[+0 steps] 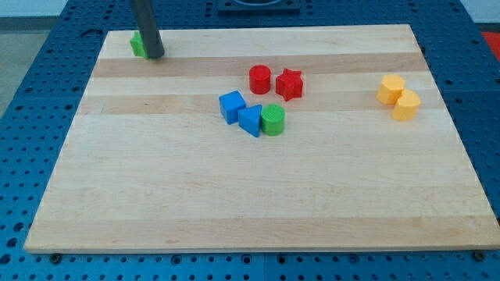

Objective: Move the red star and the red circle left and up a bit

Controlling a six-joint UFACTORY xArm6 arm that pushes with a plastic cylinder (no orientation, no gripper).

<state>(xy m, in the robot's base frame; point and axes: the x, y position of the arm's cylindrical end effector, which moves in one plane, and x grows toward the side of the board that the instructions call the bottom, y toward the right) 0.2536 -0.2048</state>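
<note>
Wooden board (pixel 234 203) before you carries eight blocks. At its ten o'clock corner my tip (pixel 153 56) touches one green block (pixel 137 44), shape partly hidden; it is a bare rod, with no fingers to open or close. Near centre you see two blue blocks, a cube (pixel 231 106) and a prism-like piece (pixel 250 120), touching one green cylinder (pixel 273 120). At their one o'clock sit the red circle (pixel 259 79) and red star (pixel 289 83), side by side. At three o'clock, two yellow blocks (pixel 399 97) touch.

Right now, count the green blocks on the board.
2. A green cylinder sits mid-board, touching the blue triangle. Another green block is at the top-left corner, partly hidden behind my tip.
</note>
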